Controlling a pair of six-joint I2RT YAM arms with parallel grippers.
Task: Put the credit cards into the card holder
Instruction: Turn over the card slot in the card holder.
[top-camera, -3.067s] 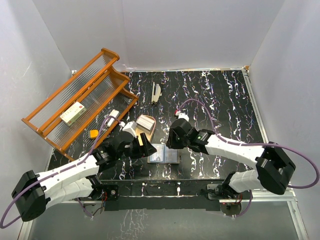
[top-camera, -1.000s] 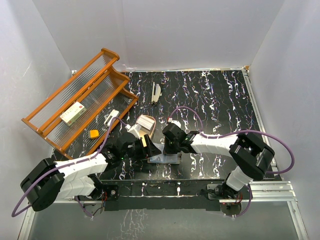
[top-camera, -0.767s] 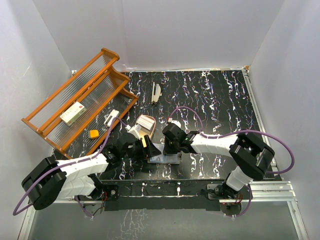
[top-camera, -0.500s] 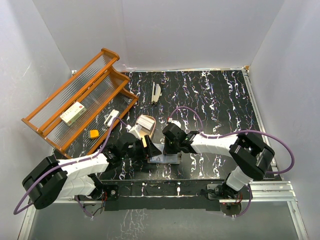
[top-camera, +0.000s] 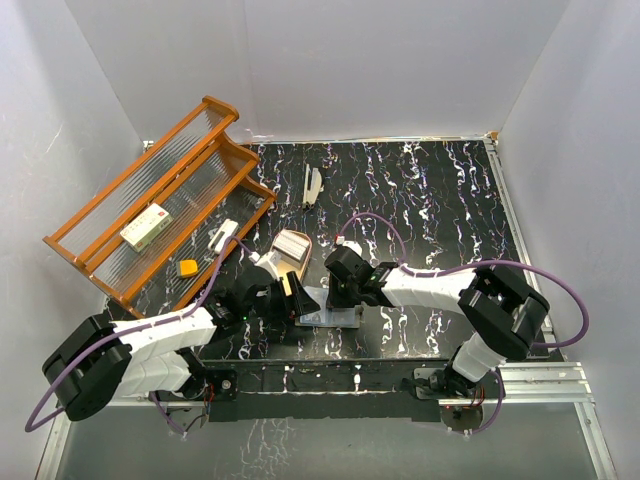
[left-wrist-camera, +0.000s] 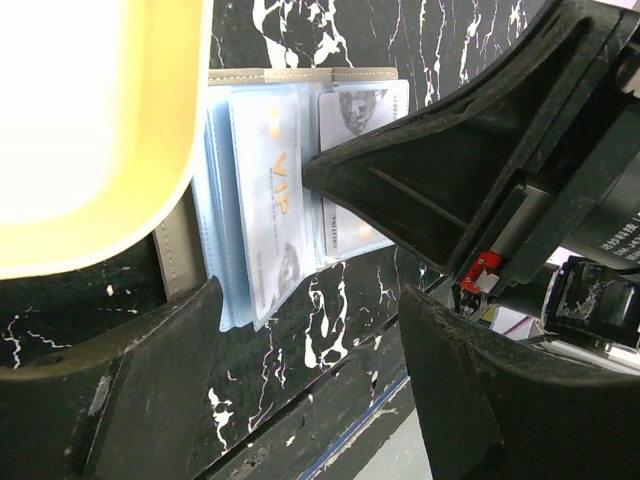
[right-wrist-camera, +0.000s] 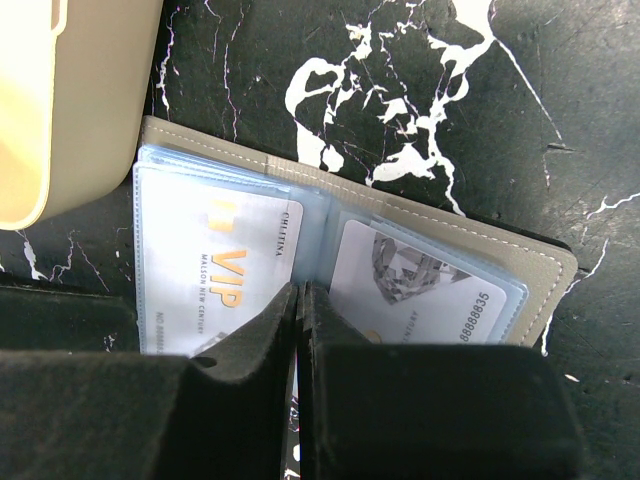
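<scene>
The card holder (top-camera: 338, 319) lies open on the table near the front edge. Its bluish sleeves hold a VIP card (right-wrist-camera: 215, 265) and a diamond-print card (right-wrist-camera: 420, 285). My right gripper (right-wrist-camera: 299, 300) is shut, its tips on the holder's middle fold. I cannot tell whether a sleeve is pinched between them. My left gripper (left-wrist-camera: 310, 335) is open and empty, straddling the near left part of the holder (left-wrist-camera: 265, 200). The stack of credit cards (top-camera: 295, 250) stands in a tan oval tray (top-camera: 283, 240) just behind the holder.
An orange wooden rack (top-camera: 215, 110) stands at the back left, holding a white box with red marks (top-camera: 146, 226). A small orange item (top-camera: 187, 267) and a white item (top-camera: 225, 237) lie within its rails. A pale upright object (top-camera: 312, 185) stands mid-back.
Since three seconds ago both grippers have closed in on the holder, the right one from its right side onto the fold. In the last second almost nothing has moved.
</scene>
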